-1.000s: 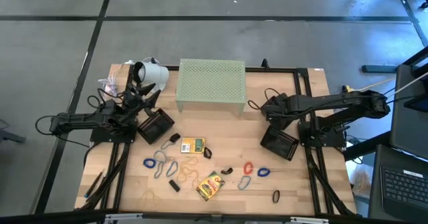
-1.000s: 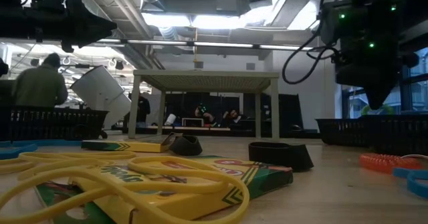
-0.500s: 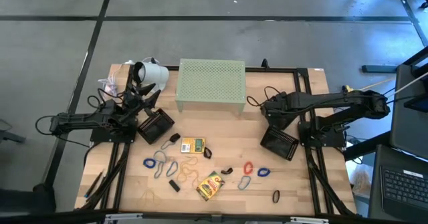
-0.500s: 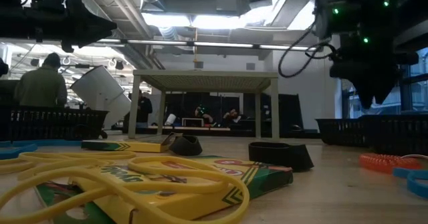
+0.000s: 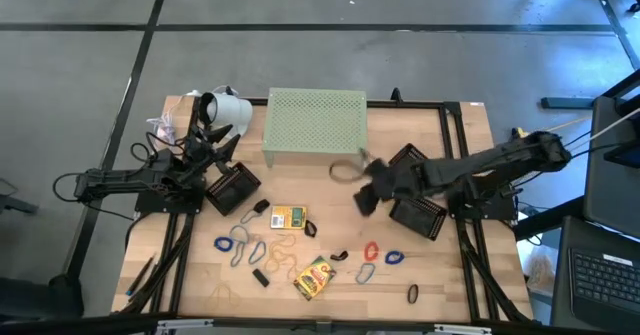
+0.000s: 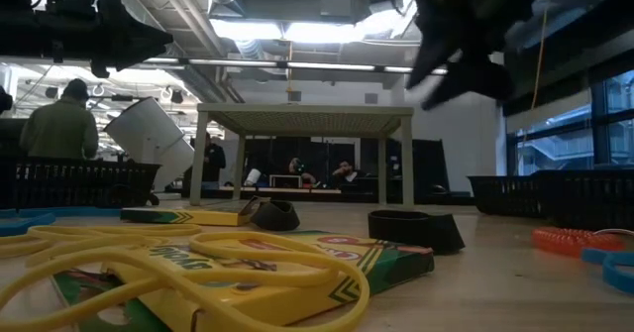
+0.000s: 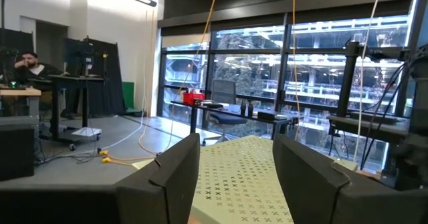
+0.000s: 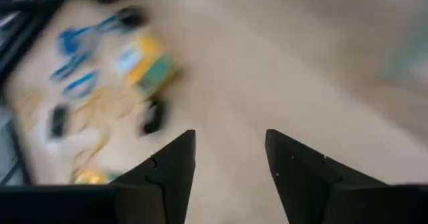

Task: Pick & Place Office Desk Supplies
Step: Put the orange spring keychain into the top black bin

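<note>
Pale wood makes up the surface [image 5: 330, 200], framed by dark rails. At its far edge stands the pale green perforated metal stand [image 5: 315, 123], and beside that a white cylinder [image 5: 225, 107] lies tipped on its side. One black mesh tray [image 5: 232, 186] sits on the left and two more black mesh trays [image 5: 417, 215] on the right.

The right arm reaches out over the middle of the surface, just in front of the stand, its right gripper [image 5: 366, 193] empty with the two fingers [image 8: 167, 167] parted, nothing between them. The left gripper [image 5: 212, 141] waits above the left tray near the white cylinder, its fingers [image 7: 177, 174] spread apart and holding nothing.

The office supplies lie loose along the near half of the surface: a small yellow-green box [image 5: 289, 217] near the centre, a second yellow-green crayon box [image 5: 314, 276] nearer the front edge, tan rubber bands [image 5: 282, 253] between them, blue and grey clip rings [image 5: 236, 242] to the left, a red clip ring [image 5: 371, 251] with a blue clip ring [image 5: 392, 257] just beside it on the right, and little black pieces [image 5: 260, 277] scattered among them
</note>
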`<action>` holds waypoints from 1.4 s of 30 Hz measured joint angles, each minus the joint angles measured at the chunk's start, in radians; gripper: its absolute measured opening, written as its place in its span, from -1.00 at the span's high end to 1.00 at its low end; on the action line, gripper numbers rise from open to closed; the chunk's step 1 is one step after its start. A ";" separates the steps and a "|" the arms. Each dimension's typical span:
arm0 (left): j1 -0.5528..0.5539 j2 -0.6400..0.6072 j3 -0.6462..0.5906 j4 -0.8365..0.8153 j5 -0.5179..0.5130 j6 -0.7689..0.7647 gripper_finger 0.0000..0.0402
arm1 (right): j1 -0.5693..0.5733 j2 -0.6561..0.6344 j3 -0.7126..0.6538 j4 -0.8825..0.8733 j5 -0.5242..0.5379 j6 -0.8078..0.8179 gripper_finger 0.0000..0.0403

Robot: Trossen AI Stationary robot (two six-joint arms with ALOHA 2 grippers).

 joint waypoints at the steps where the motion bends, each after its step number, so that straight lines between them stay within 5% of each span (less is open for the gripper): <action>1: 0.000 0.000 0.000 0.000 0.000 0.000 0.08 | 0.025 0.023 0.000 0.029 -0.005 -0.020 0.12; 9: 0.000 0.000 0.000 0.000 0.000 0.000 0.08 | 0.156 0.192 0.000 0.064 -0.176 -0.102 0.23; 18: 0.000 0.000 0.000 0.000 0.000 0.000 0.08 | 0.187 0.250 0.000 0.032 -0.191 -0.324 0.36; 42: 0.000 0.000 0.000 0.000 0.000 0.000 0.07 | 0.247 0.348 -0.001 -0.022 -0.243 -0.349 0.42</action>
